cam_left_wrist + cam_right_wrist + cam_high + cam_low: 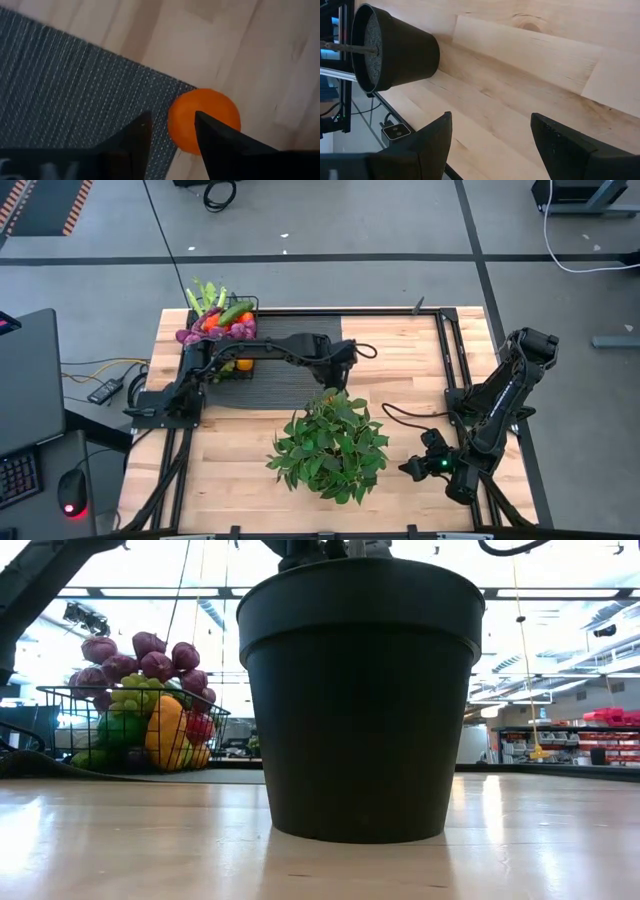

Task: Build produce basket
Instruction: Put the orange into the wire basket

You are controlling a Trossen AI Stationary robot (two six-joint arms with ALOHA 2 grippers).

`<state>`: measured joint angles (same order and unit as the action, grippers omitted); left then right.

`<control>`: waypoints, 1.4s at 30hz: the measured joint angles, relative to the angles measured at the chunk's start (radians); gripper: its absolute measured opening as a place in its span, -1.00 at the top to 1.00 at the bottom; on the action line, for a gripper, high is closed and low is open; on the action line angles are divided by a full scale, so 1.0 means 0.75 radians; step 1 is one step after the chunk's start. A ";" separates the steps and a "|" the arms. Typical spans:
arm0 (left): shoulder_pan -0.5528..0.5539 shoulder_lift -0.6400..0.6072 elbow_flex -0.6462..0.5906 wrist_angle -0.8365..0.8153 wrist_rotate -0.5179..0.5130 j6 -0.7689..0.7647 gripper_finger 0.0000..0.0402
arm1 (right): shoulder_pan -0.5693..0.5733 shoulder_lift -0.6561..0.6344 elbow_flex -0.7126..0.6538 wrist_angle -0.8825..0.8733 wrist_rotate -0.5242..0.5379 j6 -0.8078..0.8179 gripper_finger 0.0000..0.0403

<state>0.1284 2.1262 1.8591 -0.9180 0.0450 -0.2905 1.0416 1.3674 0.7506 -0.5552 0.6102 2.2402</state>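
The black wire basket (222, 340) stands at the far left on the dark ribbed mat (290, 380). It is piled with produce (150, 705): purple bulbs, green grapes, peppers, celery. One orange (210, 112) lies on the wood right at the mat's edge (165, 82). My left gripper (172, 122) hovers over it, open and pointing down; one finger covers part of the orange, and nothing sits between the fingers. My right gripper (492, 120) waits open over bare wood near the front right.
A big leafy plant (330, 445) in a black pot (362, 690) stands mid-table, just nearside of my left gripper, and blocks the middle of the low view. Black frame rails (455, 350) run along the table's sides. Bare wood lies between the plant and my right arm.
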 joint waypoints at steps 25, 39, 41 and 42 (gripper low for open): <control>-0.028 0.003 0.000 0.108 -0.021 0.193 -0.86 | -0.001 0.000 0.000 -0.024 0.024 -0.002 -0.36; -0.081 0.016 0.000 0.144 -0.020 0.396 -0.86 | 0.000 0.000 0.000 -0.033 0.024 0.001 -0.36; -0.092 0.022 -0.002 0.130 -0.020 0.418 -0.86 | 0.000 0.000 0.000 -0.038 0.024 0.001 -0.36; -0.098 0.028 -0.002 0.137 -0.021 0.434 -0.86 | 0.000 0.000 0.000 -0.039 0.024 0.001 -0.36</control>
<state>0.0547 2.1469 1.8578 -0.8153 0.0296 0.0352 1.0416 1.3674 0.7506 -0.5848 0.6285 2.2410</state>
